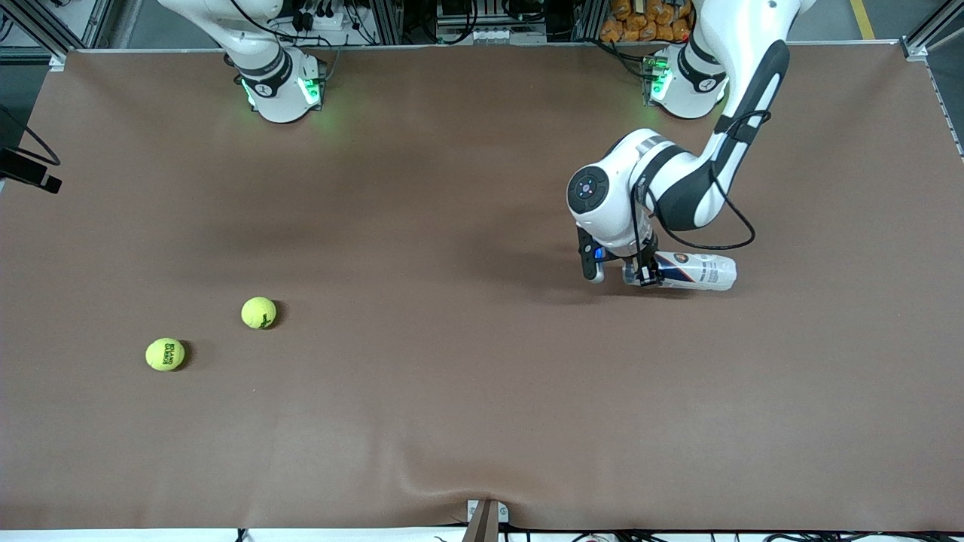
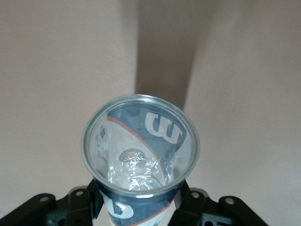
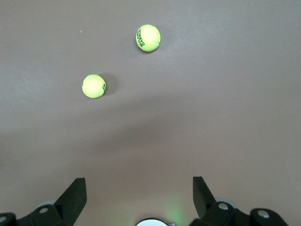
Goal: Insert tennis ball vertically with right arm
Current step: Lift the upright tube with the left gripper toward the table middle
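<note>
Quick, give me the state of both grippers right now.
Left gripper: shut on the tennis ball can, which is held on its side above the table.
Right gripper: open, holding nothing, up over the table.

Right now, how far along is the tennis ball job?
Early. Left gripper is shut on the clear ball can, which is held on its side above the table. Both tennis balls sit untouched. Right gripper is open, up over them. Standing the can, picking and inserting remain.
</note>
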`<state>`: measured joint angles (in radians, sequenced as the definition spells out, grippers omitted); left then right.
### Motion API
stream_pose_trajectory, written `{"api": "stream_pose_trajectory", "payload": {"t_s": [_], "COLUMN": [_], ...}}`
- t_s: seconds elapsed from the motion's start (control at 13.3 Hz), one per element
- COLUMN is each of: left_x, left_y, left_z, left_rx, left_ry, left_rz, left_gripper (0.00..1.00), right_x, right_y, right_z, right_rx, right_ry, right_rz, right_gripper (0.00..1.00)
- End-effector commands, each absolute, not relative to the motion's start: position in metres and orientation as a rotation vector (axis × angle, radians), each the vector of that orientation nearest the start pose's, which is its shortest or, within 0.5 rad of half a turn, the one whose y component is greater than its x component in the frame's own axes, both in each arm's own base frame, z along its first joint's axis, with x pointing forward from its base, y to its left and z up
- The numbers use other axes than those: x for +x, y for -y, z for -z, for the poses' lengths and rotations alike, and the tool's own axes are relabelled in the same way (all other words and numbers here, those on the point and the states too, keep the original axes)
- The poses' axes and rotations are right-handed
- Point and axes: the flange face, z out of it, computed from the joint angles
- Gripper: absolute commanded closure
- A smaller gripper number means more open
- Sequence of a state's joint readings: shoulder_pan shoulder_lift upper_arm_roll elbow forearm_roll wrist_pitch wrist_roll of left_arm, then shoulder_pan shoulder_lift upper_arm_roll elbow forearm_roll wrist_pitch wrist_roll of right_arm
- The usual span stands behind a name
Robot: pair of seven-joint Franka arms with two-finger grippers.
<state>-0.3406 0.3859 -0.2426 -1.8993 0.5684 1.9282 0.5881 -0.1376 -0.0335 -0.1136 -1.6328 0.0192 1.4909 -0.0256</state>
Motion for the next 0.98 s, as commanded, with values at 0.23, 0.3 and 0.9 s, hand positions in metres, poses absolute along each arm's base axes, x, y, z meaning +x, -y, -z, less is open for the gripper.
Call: {"api": "stream_pose_trajectory", "payload": {"t_s": [0.23,0.3,0.9], "left_x": [0.544,0.549,0.570], "left_y": [0.312,0.317,0.348], "left_z": [-0.346,-0.354,-0.411], "left_rx": [-2.303,-2.352,-2.741], "left_ry": [-1.677,-1.647,-1.360], "left_rz": [-0.280,-0.242,0.085], "left_gripper": [0.41,0.41,0.43], "right_x": [0.533,0.534,0.551], "right_y": [0.122,0.121,0.048], "right_z": [-0.609,-0.609,-0.617], "right_rx": [-3.089,-3.090,-3.115], "right_ry": [-0.310,-0.306,-0.112], "right_rz": [-0.149,-0.152,-0.089], "right_gripper": [0.00,0.00,0.00]}}
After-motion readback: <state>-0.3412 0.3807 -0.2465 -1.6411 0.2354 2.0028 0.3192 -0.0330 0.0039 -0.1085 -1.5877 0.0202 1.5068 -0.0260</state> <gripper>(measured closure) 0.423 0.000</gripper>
